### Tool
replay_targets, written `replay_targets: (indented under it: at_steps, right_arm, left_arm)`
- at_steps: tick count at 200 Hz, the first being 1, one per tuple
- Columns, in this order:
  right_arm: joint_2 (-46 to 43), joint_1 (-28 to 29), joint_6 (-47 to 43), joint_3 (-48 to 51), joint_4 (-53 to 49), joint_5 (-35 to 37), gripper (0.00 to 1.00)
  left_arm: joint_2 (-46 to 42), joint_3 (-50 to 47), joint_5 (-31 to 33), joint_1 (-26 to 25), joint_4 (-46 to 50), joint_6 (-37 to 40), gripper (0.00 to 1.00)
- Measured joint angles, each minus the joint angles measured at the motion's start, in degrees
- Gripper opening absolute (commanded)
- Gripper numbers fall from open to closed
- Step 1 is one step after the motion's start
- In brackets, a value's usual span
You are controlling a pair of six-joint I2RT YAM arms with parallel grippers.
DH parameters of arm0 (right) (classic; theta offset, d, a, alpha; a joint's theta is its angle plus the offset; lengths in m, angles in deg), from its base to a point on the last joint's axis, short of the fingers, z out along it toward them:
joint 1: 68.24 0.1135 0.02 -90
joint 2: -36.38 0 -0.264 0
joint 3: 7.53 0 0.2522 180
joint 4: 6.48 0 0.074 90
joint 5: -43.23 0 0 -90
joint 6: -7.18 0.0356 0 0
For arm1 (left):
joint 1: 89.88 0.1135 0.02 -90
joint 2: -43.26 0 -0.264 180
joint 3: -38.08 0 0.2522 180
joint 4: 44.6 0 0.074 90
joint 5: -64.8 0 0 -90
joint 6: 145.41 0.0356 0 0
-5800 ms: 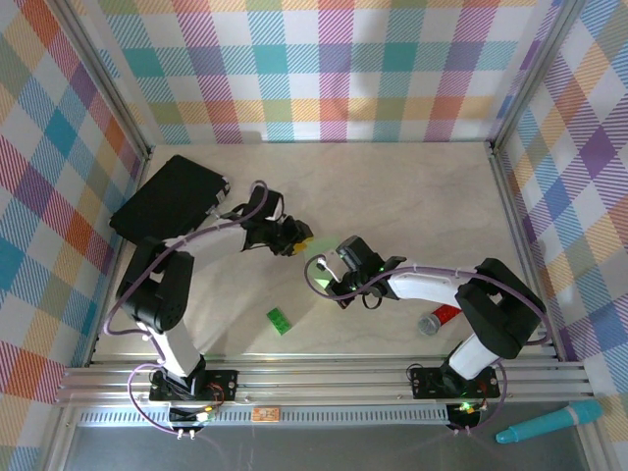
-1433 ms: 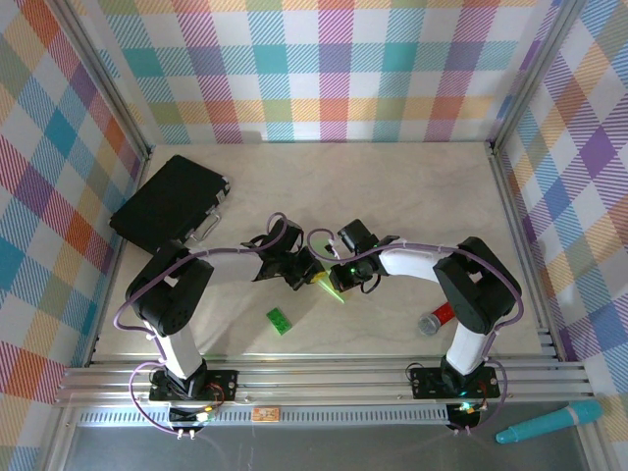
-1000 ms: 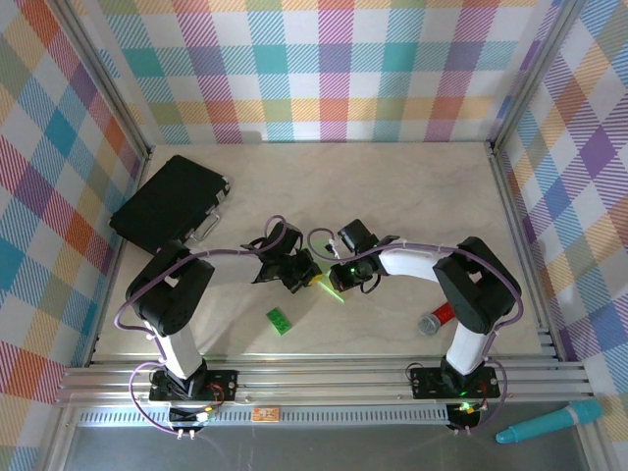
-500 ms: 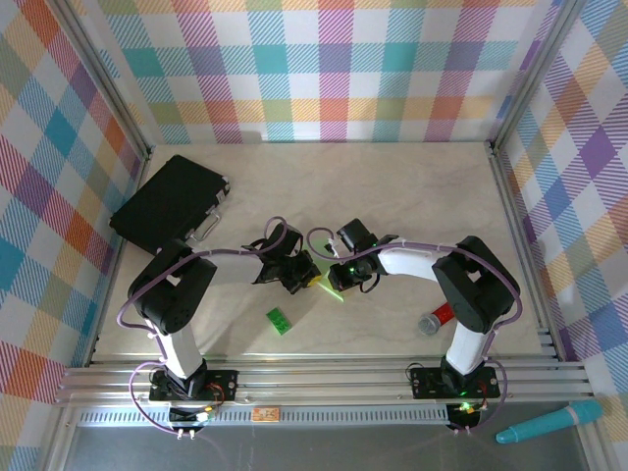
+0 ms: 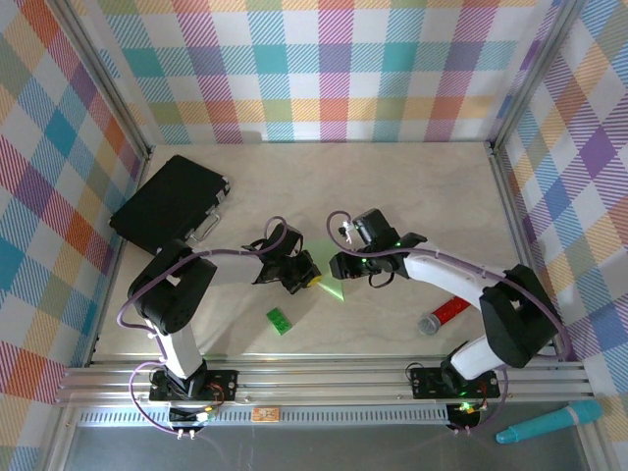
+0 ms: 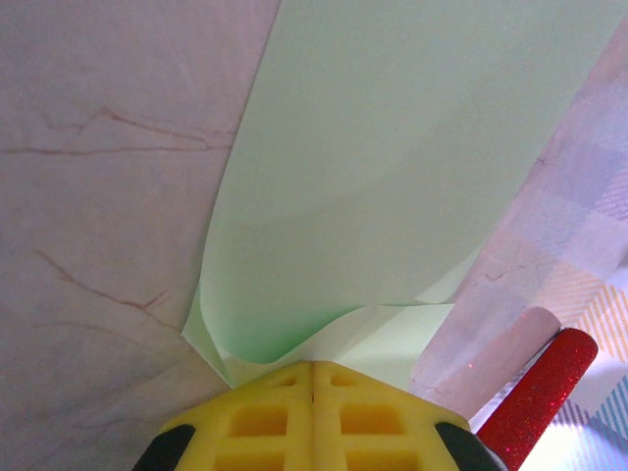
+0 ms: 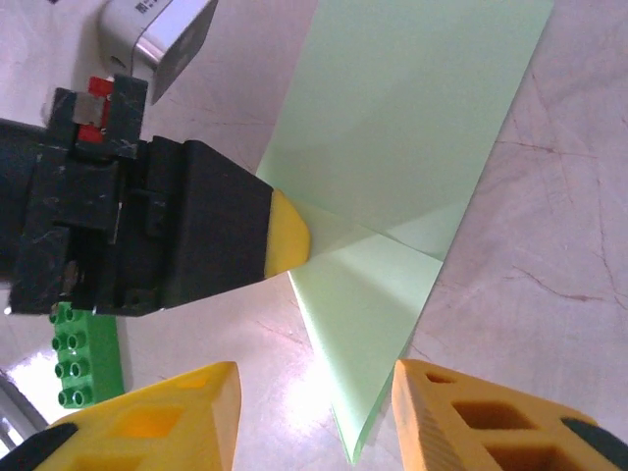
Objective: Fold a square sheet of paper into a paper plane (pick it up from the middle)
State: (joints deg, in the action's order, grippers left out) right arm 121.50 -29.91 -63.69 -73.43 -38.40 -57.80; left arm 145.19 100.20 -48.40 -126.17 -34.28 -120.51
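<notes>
While the paper (image 5: 334, 290) rests on the table (image 5: 412, 186) between the two arms, it is not a plane yet. It has a fold or two and one pointed end, so I think most of the folding is left to do. The left gripper (image 5: 306, 279) has its yellow fingers (image 6: 373, 392) pressed together, pinching the paper's edge. The right gripper (image 7: 309, 427) hangs just above with its fingers spread wide, holding nothing. From above, the paper looks like a small green wedge. Up close, the right wrist camera shows the crease lines and a green brick (image 7: 83, 353) near the left gripper. The left wrist camera shows the pinched edge curling up.
</notes>
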Motion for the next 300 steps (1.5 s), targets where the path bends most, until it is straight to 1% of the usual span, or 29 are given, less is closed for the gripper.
replay_targets:
  at_steps: [14, 29, 49, 74, 112, 167, 234, 300]
  right_arm:
    - [-0.04, 0.0, 0.55, 0.66, 0.02, -0.85, 0.33]
    - [0.24, 0.0, 1.33, 1.57, -0.02, -2.25, 0.27]
    - [1.62, 0.0, 2.29, 2.01, 0.13, -4.66, 0.16]
    - [4.33, 0.0, 3.32, 2.01, 1.16, -7.96, 0.09]
    - [8.76, 0.28, 3.58, 1.95, 2.1, -10.95, 0.07]
    - [14.12, 0.66, 3.54, -1.27, 2.32, -12.37, 0.06]
    - [17.4, 0.66, 3.5, -3.72, 2.67, -12.5, 0.07]
    - [19.1, 0.66, 2.89, -3.76, 2.67, -13.31, 0.08]
  left_arm:
    - [0.0, -0.04, 0.04, 0.0, -0.04, 0.0, 0.0]
    - [0.0, -0.13, 0.09, 0.0, -0.24, 0.02, 0.0]
    - [0.0, -0.15, 0.13, 0.0, -0.33, 0.02, 0.0]
    - [0.0, -0.17, 0.13, 0.0, -0.39, 0.04, 0.0]
    - [0.0, -0.22, 0.13, 0.0, -0.42, 0.17, 0.0]
    - [0.0, -0.22, 0.11, -0.02, -0.44, 0.17, 0.0]
    - [0.0, -0.48, -0.04, 0.0, -0.98, 0.22, 0.0]
    - [0.0, -0.61, -0.07, 0.0, -1.27, 0.24, 0.0]
